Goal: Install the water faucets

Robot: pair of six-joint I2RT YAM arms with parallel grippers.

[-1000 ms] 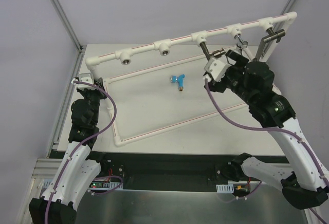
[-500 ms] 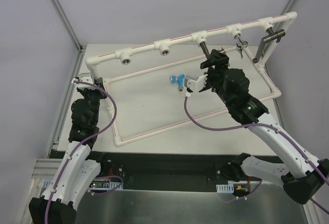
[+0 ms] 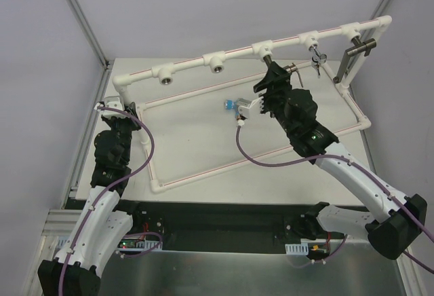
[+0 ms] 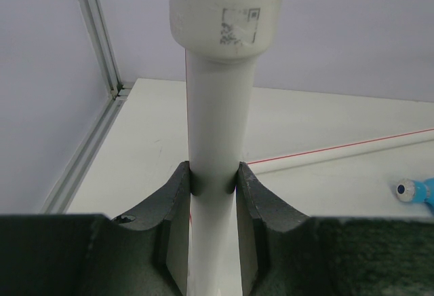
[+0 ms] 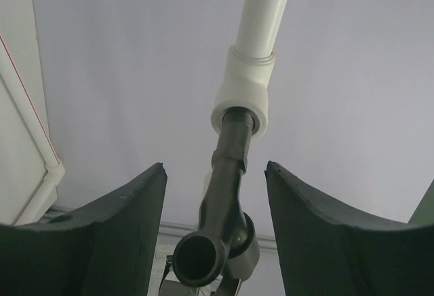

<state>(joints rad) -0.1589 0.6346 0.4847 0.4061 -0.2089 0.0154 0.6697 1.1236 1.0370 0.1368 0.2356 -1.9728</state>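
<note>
A dark grey metal faucet (image 5: 227, 194) hangs threaded into a white socket (image 5: 244, 99) of the pipe frame; in the top view the faucet (image 3: 270, 63) sits under the top rail. My right gripper (image 5: 215, 170) is open, its jaws on either side of this faucet without touching it; it also shows in the top view (image 3: 274, 73). The blue-handled faucet (image 3: 234, 106) lies on the table inside the frame, and shows at the left wrist view's right edge (image 4: 415, 191). My left gripper (image 4: 213, 177) is shut on the frame's upright white pipe (image 4: 217, 126) at the left corner (image 3: 124, 108).
The white pipe frame (image 3: 203, 62) spans the table, with two open sockets (image 3: 166, 73) on its top rail. A small metal fitting (image 3: 317, 55) and a dark lever faucet (image 3: 359, 48) hang at the rail's right end. Aluminium posts (image 3: 81, 17) stand at the back corners.
My right gripper has swung left from the frame's right part, turned, and come up around the dark grey faucet. The left arm has not moved.
</note>
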